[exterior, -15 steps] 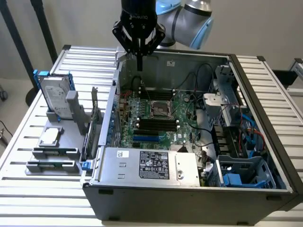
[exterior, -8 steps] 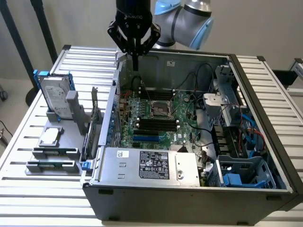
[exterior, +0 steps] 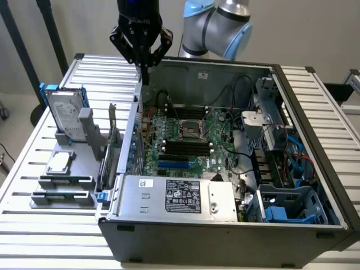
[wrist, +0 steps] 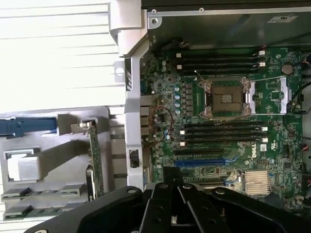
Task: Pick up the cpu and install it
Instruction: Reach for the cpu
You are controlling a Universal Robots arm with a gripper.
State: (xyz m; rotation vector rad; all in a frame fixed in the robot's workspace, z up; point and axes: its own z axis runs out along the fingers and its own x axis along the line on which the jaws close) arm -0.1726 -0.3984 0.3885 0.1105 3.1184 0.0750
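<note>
The cpu (exterior: pixel 60 162) is a small silver square lying flat on the grey parts holder (exterior: pixel 84 147), at the exterior view's left of the computer case (exterior: pixel 225 228). In the wrist view the cpu (wrist: pixel 22 168) shows as a pale square on that holder. My gripper (exterior: pixel 145 74) hangs high over the case's back left corner, well behind the cpu, its fingers shut together with nothing between them. The wrist view has the gripper (wrist: pixel 175 190) over the motherboard's edge. The bare cpu socket (exterior: pixel 190 130) sits mid-board with its metal frame around it, and the socket (wrist: pixel 227 98) also appears from the wrist.
A silver hard drive (exterior: pixel 66 114) with a blue bracket leans at the holder's back. Dark memory sticks (exterior: pixel 61 197) lie at its front, and a card (exterior: pixel 109 151) stands upright beside the case wall. Cables and a drive cage (exterior: pixel 270 121) crowd the case's right side.
</note>
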